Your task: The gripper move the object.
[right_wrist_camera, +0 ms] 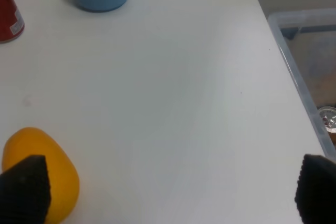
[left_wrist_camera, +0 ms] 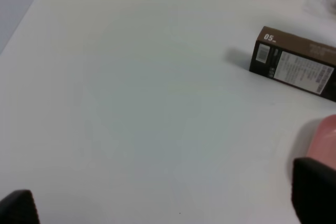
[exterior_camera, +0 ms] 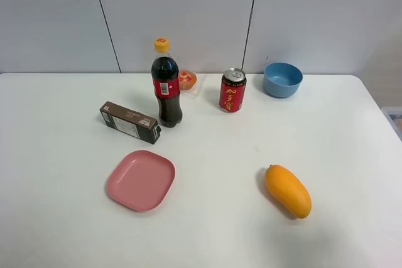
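The red can (exterior_camera: 232, 91) with a silver top and yellow characters stands upright at the back middle of the white table (exterior_camera: 213, 236), between the cola bottle and the blue bowl. Its edge shows in the right wrist view (right_wrist_camera: 8, 17). Neither arm shows in the exterior high view. In the left wrist view my left gripper (left_wrist_camera: 165, 203) is open and empty over bare table, with only its black fingertips (left_wrist_camera: 315, 192) showing. In the right wrist view my right gripper (right_wrist_camera: 170, 190) is open and empty, far from the can, one fingertip (right_wrist_camera: 23, 190) by the mango.
A cola bottle (exterior_camera: 166, 86), a wrapped round fruit (exterior_camera: 187, 80) and a blue bowl (exterior_camera: 282, 80) stand at the back. A brown box (exterior_camera: 130, 122), a pink plate (exterior_camera: 141, 179) and a mango (exterior_camera: 287, 191) lie nearer. A clear bin (right_wrist_camera: 304, 51) sits off the table's right edge.
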`<state>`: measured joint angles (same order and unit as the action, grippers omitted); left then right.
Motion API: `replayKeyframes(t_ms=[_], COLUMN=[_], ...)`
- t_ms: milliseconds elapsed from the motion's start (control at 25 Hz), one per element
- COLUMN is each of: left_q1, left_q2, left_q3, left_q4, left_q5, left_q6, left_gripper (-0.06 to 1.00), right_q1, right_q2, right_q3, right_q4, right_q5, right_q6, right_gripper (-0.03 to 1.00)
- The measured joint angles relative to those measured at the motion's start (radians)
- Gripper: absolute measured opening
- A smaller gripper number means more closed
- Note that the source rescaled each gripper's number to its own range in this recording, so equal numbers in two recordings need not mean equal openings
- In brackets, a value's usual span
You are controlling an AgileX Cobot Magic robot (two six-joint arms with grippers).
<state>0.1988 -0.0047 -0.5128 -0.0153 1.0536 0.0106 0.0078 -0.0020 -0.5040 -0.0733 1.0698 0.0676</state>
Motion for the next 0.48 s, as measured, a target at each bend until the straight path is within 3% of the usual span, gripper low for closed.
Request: replayKeyframes(t_ms=[480], left_q1=[0.000], left_q2=[0.000], left_q3=[0.000], left_q4=[0.000], left_q5=[0.000], left_q6=[0.000], left_gripper=[1.00], right_q1=[0.002], right_q2=[0.000], right_q3=[0.000], right_q4=[0.001], right_q5=[0.000], right_q6=[-0.018], right_gripper=[0.79])
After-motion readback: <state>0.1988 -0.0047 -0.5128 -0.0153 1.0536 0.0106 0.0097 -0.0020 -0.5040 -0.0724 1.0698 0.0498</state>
